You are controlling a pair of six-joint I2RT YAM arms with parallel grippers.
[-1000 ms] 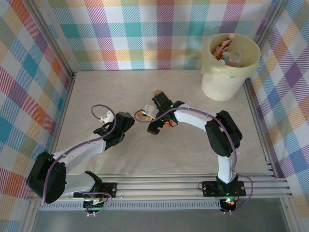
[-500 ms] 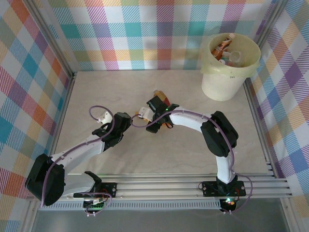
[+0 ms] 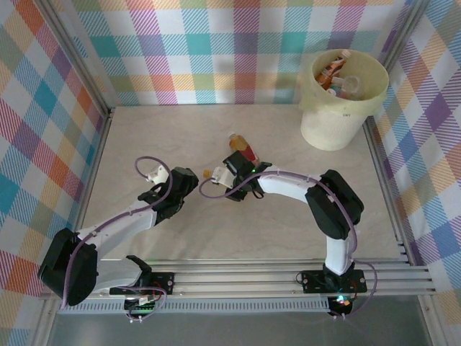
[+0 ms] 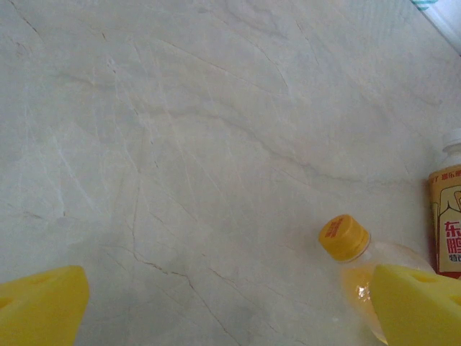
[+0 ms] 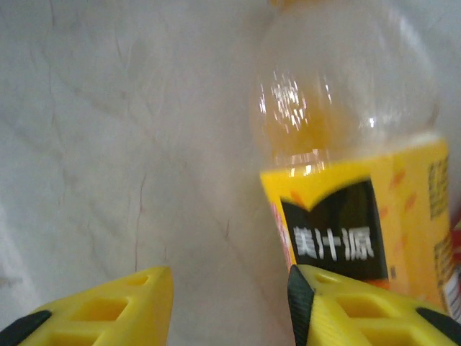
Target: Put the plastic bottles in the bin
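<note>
A clear bottle (image 5: 346, 144) with a yellow label and yellow cap lies on the table, its cap (image 3: 207, 174) poking out left of my right gripper (image 3: 229, 177). My right gripper (image 5: 230, 277) has drawn its jaws in. Bare table shows in the narrow gap between them, and the bottle lies against and behind the right finger (image 5: 360, 303). My left gripper (image 4: 230, 303) hangs wide open just left of that bottle (image 4: 344, 238), holding nothing. A second bottle (image 3: 243, 149) with a red label lies just beyond. The cream bin (image 3: 331, 126) stands at the far right with several bottles (image 3: 338, 76) inside.
Plaid walls close in the table on the left, back and right. The bin sits in the back right corner against the right wall. The red-labelled bottle's (image 4: 448, 216) white cap shows at the right edge of the left wrist view. Both arms meet near the table's middle.
My right gripper has barely moved beside the yellow-capped bottle and its jaws have partly closed from wide open. This uncovered the red-labelled bottle behind it. The left arm has barely moved.
</note>
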